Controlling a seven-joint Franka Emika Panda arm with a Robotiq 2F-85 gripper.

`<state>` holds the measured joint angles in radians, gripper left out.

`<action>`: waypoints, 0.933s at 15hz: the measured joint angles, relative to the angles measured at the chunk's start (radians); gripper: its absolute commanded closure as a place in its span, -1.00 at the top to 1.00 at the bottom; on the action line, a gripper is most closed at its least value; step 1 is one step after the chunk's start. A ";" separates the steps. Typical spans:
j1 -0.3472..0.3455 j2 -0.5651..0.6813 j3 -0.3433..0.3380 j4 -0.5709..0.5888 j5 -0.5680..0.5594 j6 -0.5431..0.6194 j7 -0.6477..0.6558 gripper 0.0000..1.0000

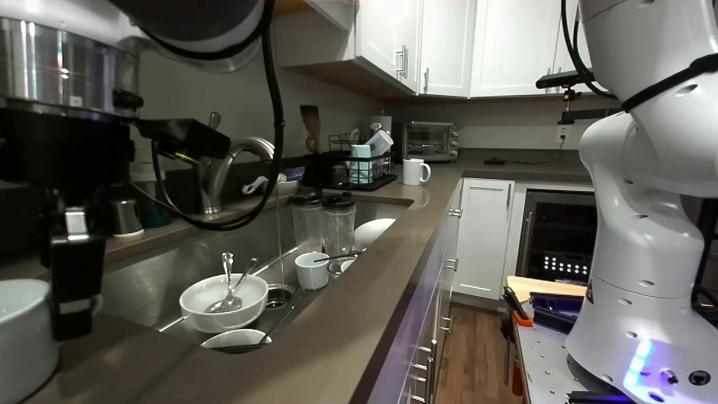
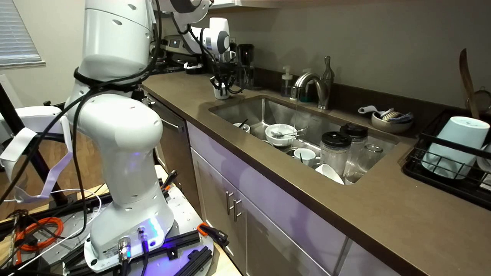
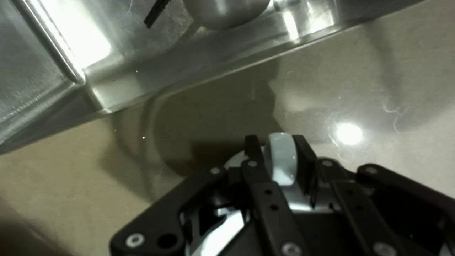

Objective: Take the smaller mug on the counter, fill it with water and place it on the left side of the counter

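Note:
The smaller mug [image 1: 25, 342] stands upright on the counter [image 1: 359, 320], beyond the end of the sink; an exterior view shows the same mug [image 2: 221, 93] below the arm. In the wrist view my gripper [image 3: 275, 144] has its fingers on either side of the mug's handle [image 3: 283, 160]. A narrow gap shows between the left finger [image 3: 253, 147] and the handle, while the right finger lies close against it. Whether water is inside the mug cannot be seen. A thin stream of water [image 2: 295, 119] runs from the faucet [image 2: 322, 88] into the sink.
The steel sink [image 2: 238, 109] holds a white bowl [image 1: 224, 303] with spoons, a white cup [image 1: 312, 270] and lidded jars [image 2: 335, 149]. Another white mug [image 1: 414, 171] stands near the black dish rack [image 1: 387, 180]. Soap bottles [image 2: 286, 81] stand behind the sink.

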<state>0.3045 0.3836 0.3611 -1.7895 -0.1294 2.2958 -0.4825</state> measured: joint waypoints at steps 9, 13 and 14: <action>0.010 0.004 -0.016 0.017 -0.009 -0.063 0.005 1.00; 0.013 -0.002 -0.024 0.018 -0.013 -0.103 0.022 1.00; 0.013 -0.006 -0.024 0.018 -0.013 -0.107 0.028 1.00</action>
<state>0.3175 0.3777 0.3368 -1.7720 -0.1419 2.1885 -0.4542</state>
